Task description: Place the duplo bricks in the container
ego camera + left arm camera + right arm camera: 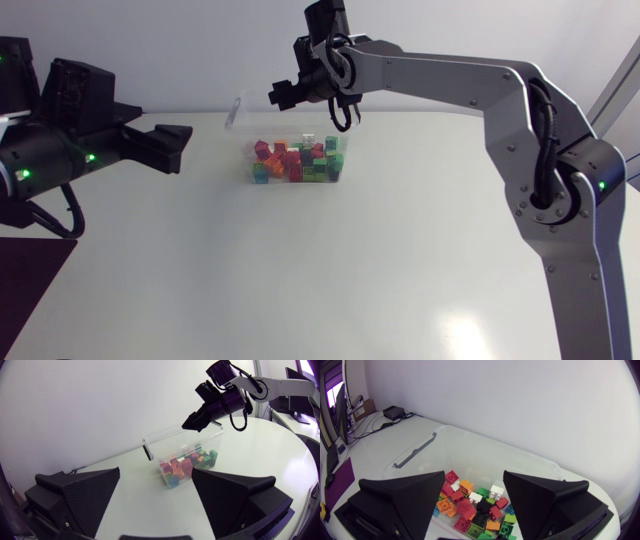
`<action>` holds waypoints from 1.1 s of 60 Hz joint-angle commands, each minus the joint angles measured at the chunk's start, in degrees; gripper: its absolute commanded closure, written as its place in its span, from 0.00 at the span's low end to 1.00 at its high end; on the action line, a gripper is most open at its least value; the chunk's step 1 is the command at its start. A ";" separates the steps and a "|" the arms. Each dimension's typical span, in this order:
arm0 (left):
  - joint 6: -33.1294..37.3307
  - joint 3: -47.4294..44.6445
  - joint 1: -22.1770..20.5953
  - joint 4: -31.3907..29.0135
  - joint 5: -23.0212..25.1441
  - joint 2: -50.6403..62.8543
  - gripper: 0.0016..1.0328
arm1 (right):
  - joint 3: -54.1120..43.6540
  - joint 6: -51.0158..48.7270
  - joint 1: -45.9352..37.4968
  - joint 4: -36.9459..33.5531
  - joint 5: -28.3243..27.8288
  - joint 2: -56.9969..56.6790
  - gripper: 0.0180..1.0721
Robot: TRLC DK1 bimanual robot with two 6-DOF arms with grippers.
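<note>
Spread right tool (473, 479) directly above duplo bricks (469, 506) in clear container (487, 443)

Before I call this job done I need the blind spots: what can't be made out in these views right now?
- Head view: part of the container's far rim is behind the right gripper. The bricks are too small to count.
- Right wrist view: bricks beneath its own fingers are covered. The container's near wall is cut off by the edge.
- Left wrist view: the table under the left gripper is hidden by its fingers.
</note>
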 commanded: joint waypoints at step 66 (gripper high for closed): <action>-1.26 -20.52 7.19 -4.28 0.13 -32.92 0.04 | -72.74 -9.28 -19.51 18.67 6.83 -70.78 0.05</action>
